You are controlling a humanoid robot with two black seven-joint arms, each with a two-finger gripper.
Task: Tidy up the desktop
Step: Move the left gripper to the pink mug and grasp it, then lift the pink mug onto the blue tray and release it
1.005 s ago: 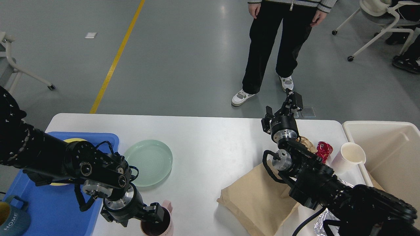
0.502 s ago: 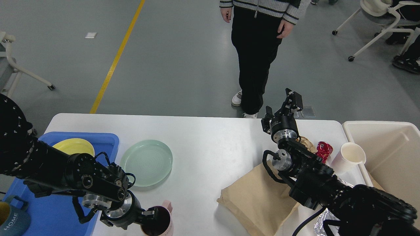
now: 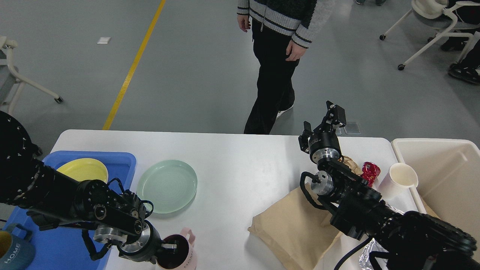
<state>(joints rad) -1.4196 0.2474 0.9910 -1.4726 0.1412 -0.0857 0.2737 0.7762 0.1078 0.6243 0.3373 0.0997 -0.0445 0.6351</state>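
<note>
The white desktop (image 3: 232,157) fills the lower half of the head view. On it lie a pale green plate (image 3: 167,186), a brown paper bag (image 3: 292,227), a red crumpled wrapper (image 3: 370,171) and a white paper cup (image 3: 399,179) standing upright. My left gripper (image 3: 170,247) is at the front edge, with its fingers at the rim of a pink mug (image 3: 185,252), and looks shut on it. My right gripper (image 3: 333,114) is raised above the far right edge and holds nothing that I can see; its fingers are wide open.
A blue tray (image 3: 116,159) at the left holds a yellow plate (image 3: 82,169) and a grey-blue mug (image 3: 11,252). A cream bin (image 3: 446,176) stands at the right. Crumpled foil (image 3: 369,255) lies by my right arm. A person (image 3: 273,56) walks behind the table.
My left arm has come down and shut its gripper, and the pink mug has shifted slightly with it. The yellow plate is uncovered. The person has walked left. My right arm has not moved.
</note>
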